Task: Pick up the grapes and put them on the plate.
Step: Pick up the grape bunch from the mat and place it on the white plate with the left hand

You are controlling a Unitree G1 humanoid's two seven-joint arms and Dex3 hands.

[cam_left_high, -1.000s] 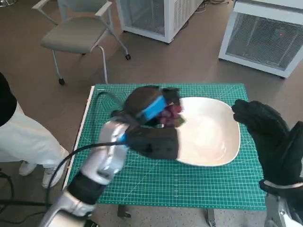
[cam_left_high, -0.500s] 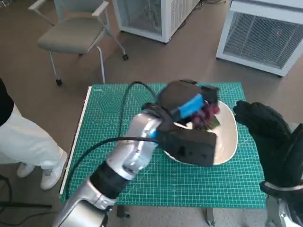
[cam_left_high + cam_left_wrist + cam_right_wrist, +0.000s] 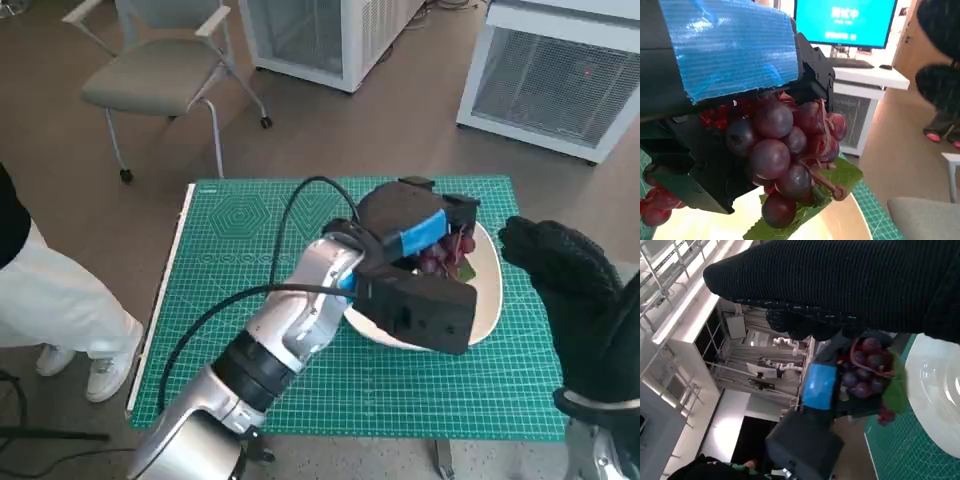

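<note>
Now one bunch of grapes (image 3: 447,252) is hanging in the left hand (image 3: 415,232), which is gripping it from the side, over the far part of the one white plate (image 3: 487,300), right of the frame's centre. In the left wrist view the grapes (image 3: 790,150) are dark red, with a green leaf (image 3: 840,177) under them, and they are not touching the plate (image 3: 840,225) below. The right hand (image 3: 560,265) is staying at the right edge of the frame, just beside the plate's rim, holding nothing; whether its fingers are spread or curled, I cannot tell. One green cutting mat (image 3: 230,260) is covering the table, with free room on its left half. One chair (image 3: 160,75) is standing in the upper left.
</note>
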